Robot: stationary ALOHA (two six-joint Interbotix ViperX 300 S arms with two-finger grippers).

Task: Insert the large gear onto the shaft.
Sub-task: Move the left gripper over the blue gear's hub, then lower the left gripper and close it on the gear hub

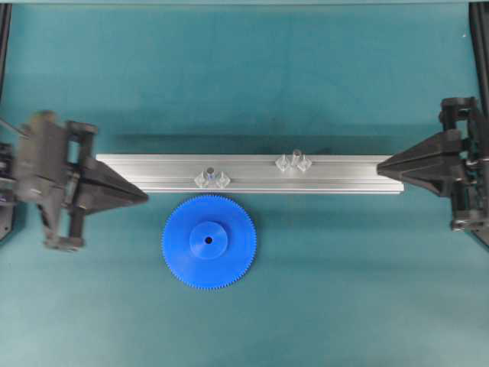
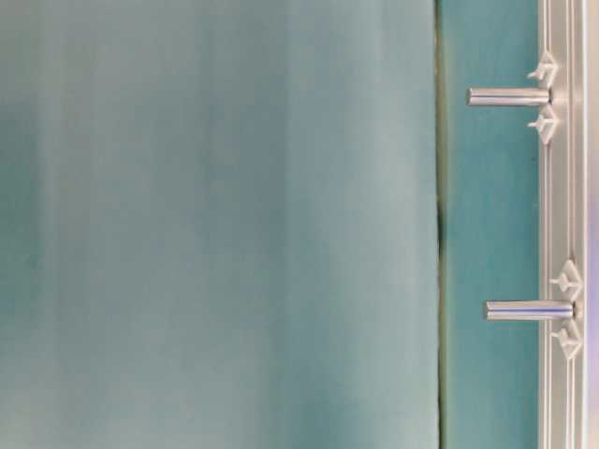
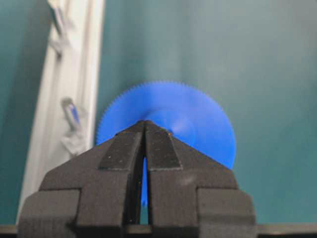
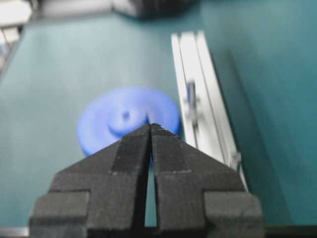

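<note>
The large gear (image 1: 208, 241) is a bright blue toothed disc with a raised hub, lying flat on the teal table just in front of the rail; it also shows as the gear (image 3: 198, 124) and the gear (image 4: 106, 124). The shaft is one of two alike silvery upright pins on the rail, the left pin (image 1: 212, 177) and the right pin (image 1: 296, 160); I cannot tell which. My left gripper (image 1: 144, 197) is shut and empty, left of the gear. My right gripper (image 1: 380, 170) is shut and empty at the rail's right end.
A long aluminium rail (image 1: 252, 183) lies across the middle of the table, with clear diamond-shaped brackets at each pin's base. In the table-level view both pins, upper pin (image 2: 510, 96) and lower pin (image 2: 529, 311), jut from the rail (image 2: 560, 206).
</note>
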